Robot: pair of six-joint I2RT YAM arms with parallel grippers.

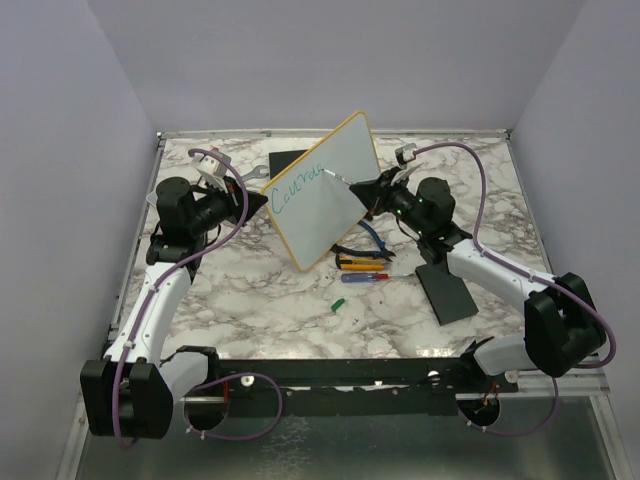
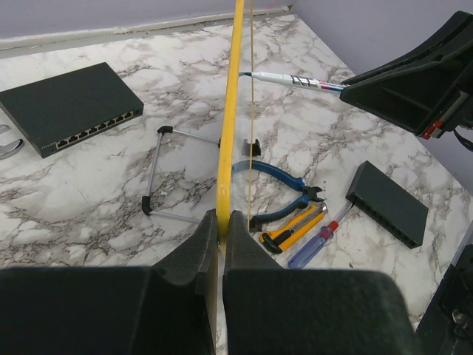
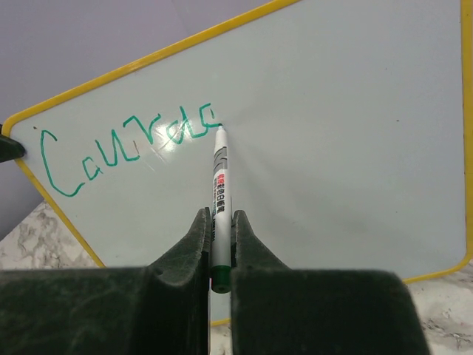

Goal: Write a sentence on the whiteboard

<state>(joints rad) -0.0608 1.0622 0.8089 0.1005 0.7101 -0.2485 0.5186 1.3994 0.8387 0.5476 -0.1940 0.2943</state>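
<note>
The left gripper (image 2: 222, 216) clamped the yellow-rimmed white whiteboard (image 3: 347, 148) and the right gripper (image 3: 219, 216) pinched the slim white marker (image 3: 220, 174), so extending the teal cursive sentence (image 3: 126, 144) called for light, even tip pressure.

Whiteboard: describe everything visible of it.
The whiteboard is a glossy white panel with a thin yellow rim and rounded corners, held up on edge, steeply tilted. The left gripper pinches its rim. Teal cursive writing, one unfinished word, runs across its face; the pen in the right gripper touches the face at the writing's end.
</note>
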